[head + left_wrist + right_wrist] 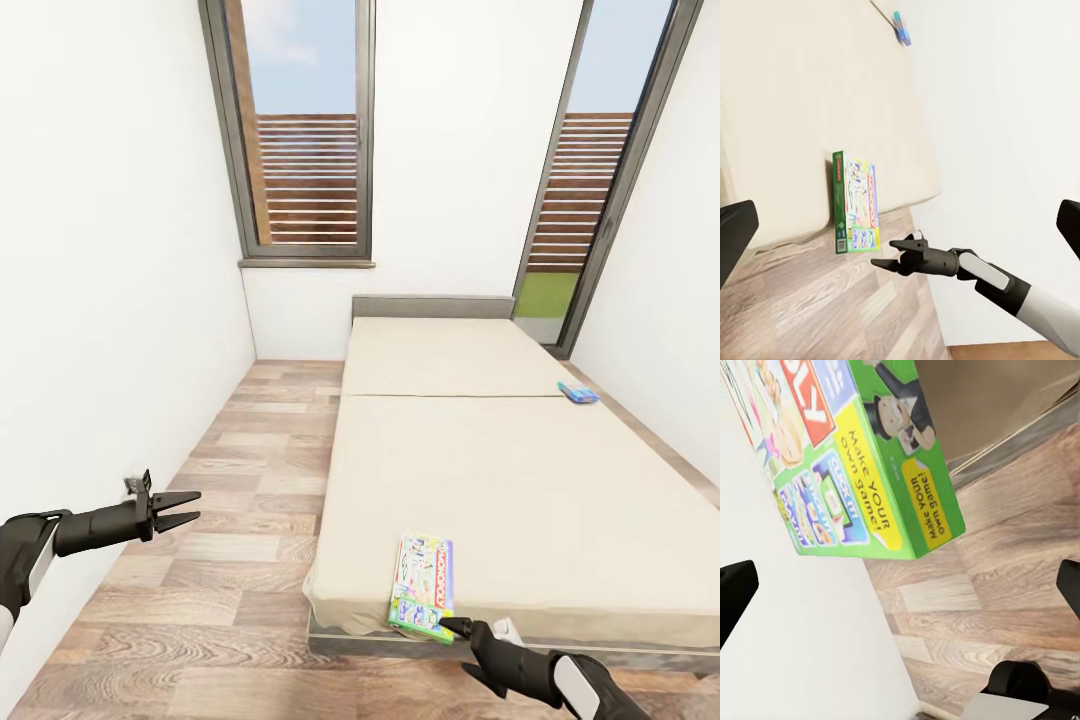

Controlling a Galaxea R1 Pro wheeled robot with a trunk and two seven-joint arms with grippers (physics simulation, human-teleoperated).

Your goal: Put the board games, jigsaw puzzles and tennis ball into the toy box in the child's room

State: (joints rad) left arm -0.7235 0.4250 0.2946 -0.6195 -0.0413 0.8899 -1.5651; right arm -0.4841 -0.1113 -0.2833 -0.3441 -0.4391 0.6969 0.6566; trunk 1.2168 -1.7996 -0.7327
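Head view: a green board game is lying on the near edge of the bed, overhanging it slightly, while a small blue game is resting far off at the bed's right side. The right gripper is being held just below the green box, fingers parted, touching nothing. The left gripper is being held out over the wood floor near the wall, fingers also spread and empty
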